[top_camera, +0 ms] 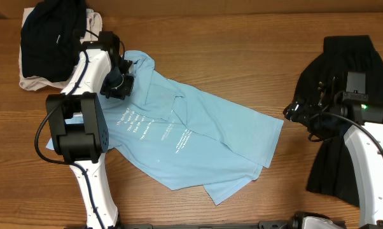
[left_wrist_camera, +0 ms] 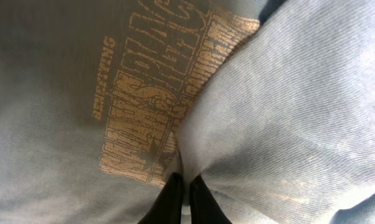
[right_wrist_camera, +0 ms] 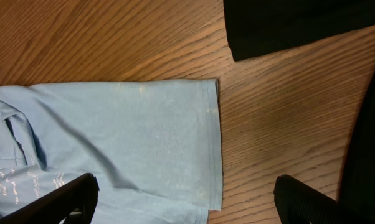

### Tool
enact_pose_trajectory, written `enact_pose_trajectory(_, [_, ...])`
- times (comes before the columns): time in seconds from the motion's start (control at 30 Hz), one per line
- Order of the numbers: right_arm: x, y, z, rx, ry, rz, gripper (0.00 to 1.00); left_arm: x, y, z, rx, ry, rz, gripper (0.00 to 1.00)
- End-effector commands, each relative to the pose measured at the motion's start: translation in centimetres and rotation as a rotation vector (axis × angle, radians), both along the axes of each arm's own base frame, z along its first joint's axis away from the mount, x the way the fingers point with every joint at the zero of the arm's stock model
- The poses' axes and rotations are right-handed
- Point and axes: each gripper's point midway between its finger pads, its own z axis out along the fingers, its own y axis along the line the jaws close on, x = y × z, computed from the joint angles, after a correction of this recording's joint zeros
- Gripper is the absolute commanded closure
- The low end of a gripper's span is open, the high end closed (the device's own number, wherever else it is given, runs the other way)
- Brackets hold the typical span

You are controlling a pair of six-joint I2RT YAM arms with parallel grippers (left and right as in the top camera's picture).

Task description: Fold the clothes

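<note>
A light blue t-shirt with white print lies crumpled across the middle of the wooden table. My left gripper sits at the shirt's upper left part and is shut on a pinch of its fabric; the left wrist view shows the black fingers closed on a fold beside a gold print. My right gripper is open and empty, just right of the shirt's right edge. In the right wrist view the fingers straddle the shirt's hem.
A black garment lies under and behind my right arm at the right; it also shows in the right wrist view. A pile of dark and pale clothes sits at the back left. Bare wood lies behind the shirt.
</note>
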Motion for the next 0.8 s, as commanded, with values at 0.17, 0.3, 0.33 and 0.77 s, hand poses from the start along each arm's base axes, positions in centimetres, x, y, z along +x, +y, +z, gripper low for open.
enact_pose_trajectory(0.17, [0.0,0.0,0.0,-0.005,-0.004,-0.004,0.06,-0.5,-0.6,0.7,-0.012,0.036,0.024,0.96])
enact_pose_trajectory(0.3, [0.0,0.0,0.0,-0.004,-0.004,-0.004,0.07,-0.2,-0.5,5.4,-0.008,0.041,0.056,0.96])
enact_pose_trajectory(0.33, [0.0,0.0,0.0,-0.002,-0.002,-0.012,0.10,0.1,-0.5,6.8,-0.008,0.028,0.078,0.96])
enact_pose_trajectory(0.77, [-2.3,5.0,-2.3,0.041,0.105,0.058,0.16,4.0,-3.6,19.3,-0.136,-0.264,0.106,0.96])
